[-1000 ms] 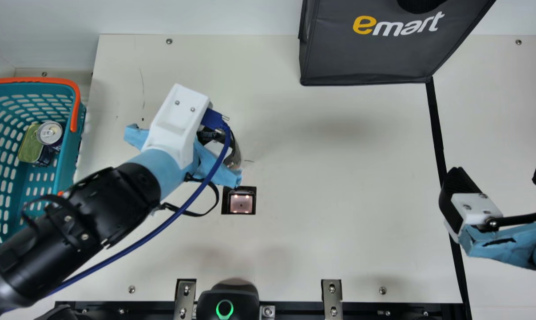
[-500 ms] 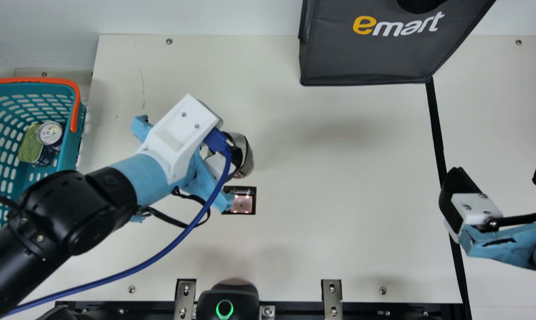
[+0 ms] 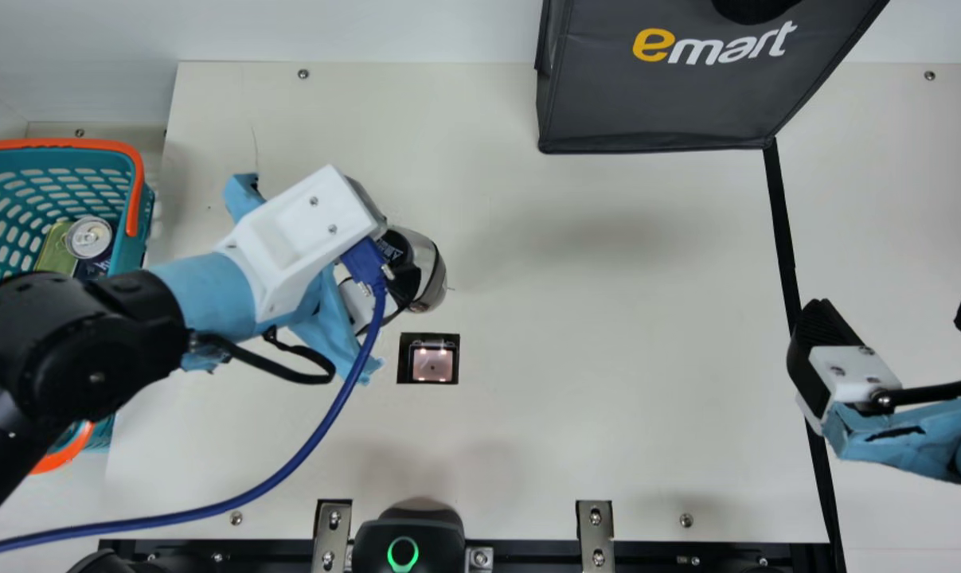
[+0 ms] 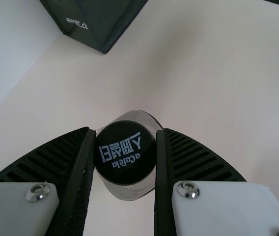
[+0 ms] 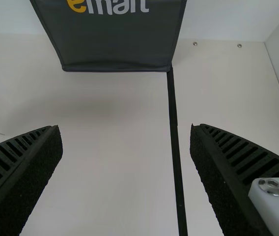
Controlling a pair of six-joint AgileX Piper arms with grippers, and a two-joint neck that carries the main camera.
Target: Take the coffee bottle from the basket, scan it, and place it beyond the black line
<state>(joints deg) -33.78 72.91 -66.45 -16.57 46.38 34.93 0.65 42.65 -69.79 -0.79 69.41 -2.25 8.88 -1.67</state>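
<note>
In the main view my left gripper point(image 3: 400, 278) is at the coffee bottle point(image 3: 431, 274), up and left of the scanner window point(image 3: 433, 363); the arm hides part of the bottle. From the left wrist, the gripper point(image 4: 125, 156) is shut on the bottle point(image 4: 125, 152), whose black cap faces the camera between both fingers. My right gripper point(image 3: 898, 314) stands open over the black line point(image 3: 784, 231) at the right. The right wrist view has this gripper point(image 5: 126, 130) with its fingers wide apart and the black line point(image 5: 175, 142) running between them.
The teal basket point(image 3: 134, 263) with an orange handle stands at the left, holding a can point(image 3: 89, 238) and a green-lidded tin point(image 3: 55, 251). A dark grey bag point(image 3: 663, 95) stands at the back. A black device with a green ring point(image 3: 403, 553) sits at the front edge.
My left gripper, with the bottle, rose a little and turned, shifting only slightly sideways. The right arm has kept still.
</note>
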